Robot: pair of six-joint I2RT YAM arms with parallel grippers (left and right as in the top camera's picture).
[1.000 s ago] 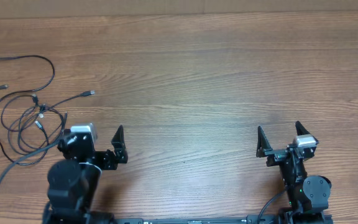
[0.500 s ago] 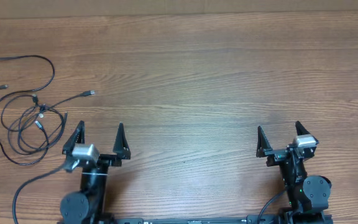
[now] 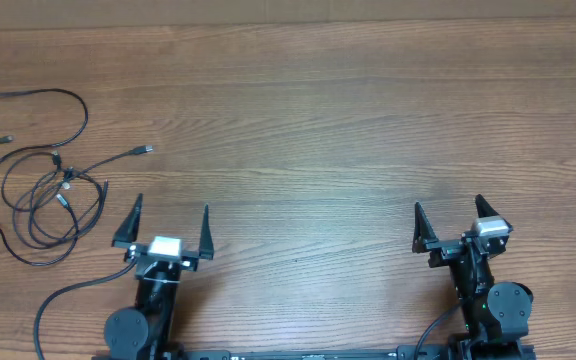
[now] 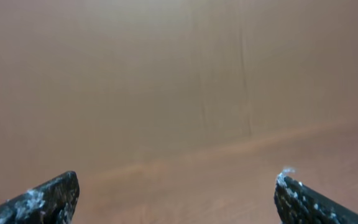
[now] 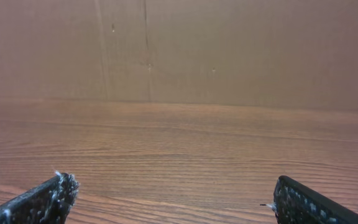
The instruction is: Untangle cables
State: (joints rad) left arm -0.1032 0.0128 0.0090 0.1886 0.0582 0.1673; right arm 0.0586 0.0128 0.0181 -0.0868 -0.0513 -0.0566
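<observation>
**Left claw (image 3: 171, 205) turned away from the cables (image 3: 66, 183), both claws wide open**

Since a second ago, the left arm has swung round. It was angled toward the tangle with its body at the edge of the loops, and now it faces straight up the table (image 3: 308, 120), a little further right and apart from them. The right claw (image 3: 448, 203) has not moved, and the cables lie as they did.

Seen from overhead, both arms sit at the near edge of a brown wooden table. Each claw has its two dark fingers spread wide, with nothing between them.

The cables lie at the far left of the table, just beyond and to the left of the left claw. Thin black cords are bunched in several overlapping loops, with small plugs gathered where they cross. One silver-tipped plug (image 3: 146, 149) pokes out to the right. A separate cord arcs above the bunch and runs off the left edge.

The left arm's camera is blurred, showing only its finger ends (image 4: 48, 199) low in the corners against tan. The right arm's camera shows its spread fingers (image 5: 48, 196), bare wood grain and a tan wall (image 5: 229, 50).
</observation>
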